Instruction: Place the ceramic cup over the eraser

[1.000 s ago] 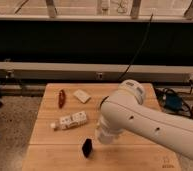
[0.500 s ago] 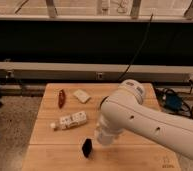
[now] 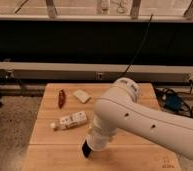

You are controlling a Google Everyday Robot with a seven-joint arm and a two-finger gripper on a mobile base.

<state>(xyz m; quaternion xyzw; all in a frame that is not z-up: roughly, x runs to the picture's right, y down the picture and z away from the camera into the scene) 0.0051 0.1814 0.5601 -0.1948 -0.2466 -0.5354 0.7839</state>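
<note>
The eraser [image 3: 85, 149] is a small black block on the wooden table [image 3: 45, 145], near its front edge. My white arm [image 3: 140, 117] reaches in from the right. Its lower end is high above the table. The gripper [image 3: 96, 143] is at that lower end, mostly hidden behind the arm's wrist. I cannot tell whether it touches the eraser. The ceramic cup is not in view. It may be hidden behind the arm.
A red-brown object [image 3: 61, 98] lies at the table's back left. A pale flat rectangular piece [image 3: 81, 95] lies next to it. A white bottle lies left of the arm. A black rail wall runs behind the table. Cables lie on the floor at right.
</note>
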